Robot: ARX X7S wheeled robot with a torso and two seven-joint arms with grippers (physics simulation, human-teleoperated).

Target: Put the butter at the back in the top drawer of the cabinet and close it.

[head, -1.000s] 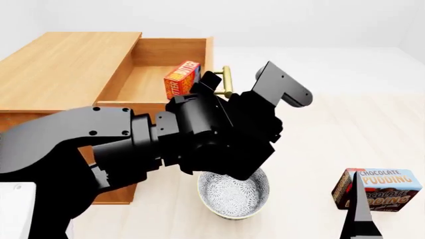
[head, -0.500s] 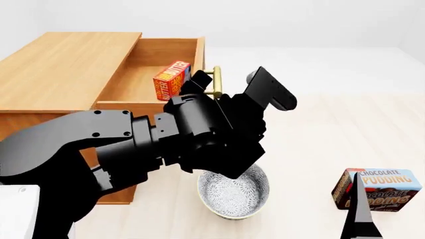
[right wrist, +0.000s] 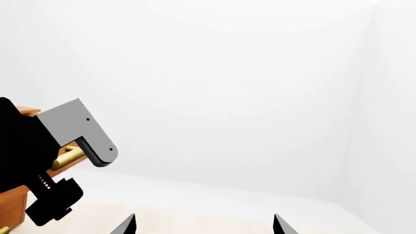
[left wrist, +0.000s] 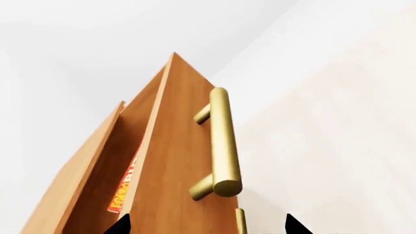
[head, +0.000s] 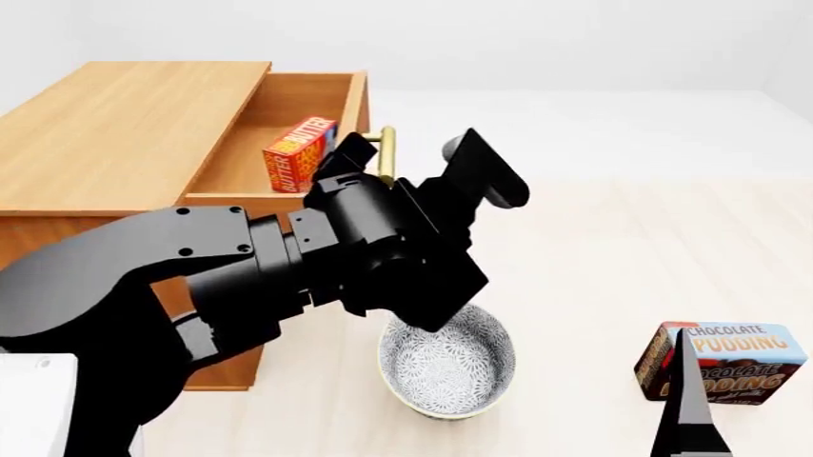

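The butter (head: 300, 152) stands upright inside the top drawer (head: 360, 107) of the cabinet (head: 121, 133); the drawer is partly open. In the left wrist view the butter (left wrist: 126, 184) shows as a red-orange strip behind the drawer front (left wrist: 179, 161). My left gripper (left wrist: 204, 226) is open, its dark fingertips (left wrist: 293, 225) on either side of that front, close under the brass handle (left wrist: 221, 141). In the head view my left arm (head: 381, 248) presses against the handle (head: 385, 152). My right gripper (right wrist: 202, 225) is open and empty, low at the right.
A patterned bowl (head: 447, 367) sits on the floor below my left arm. A Chocolate Pudding box (head: 724, 362) stands at the right, just behind my right finger (head: 686, 409). A lower drawer's handle (left wrist: 240, 222) peeks out below the top one.
The top drawer has slid back toward the cabinet with the butter in it, and my left arm has followed its handle to the left.
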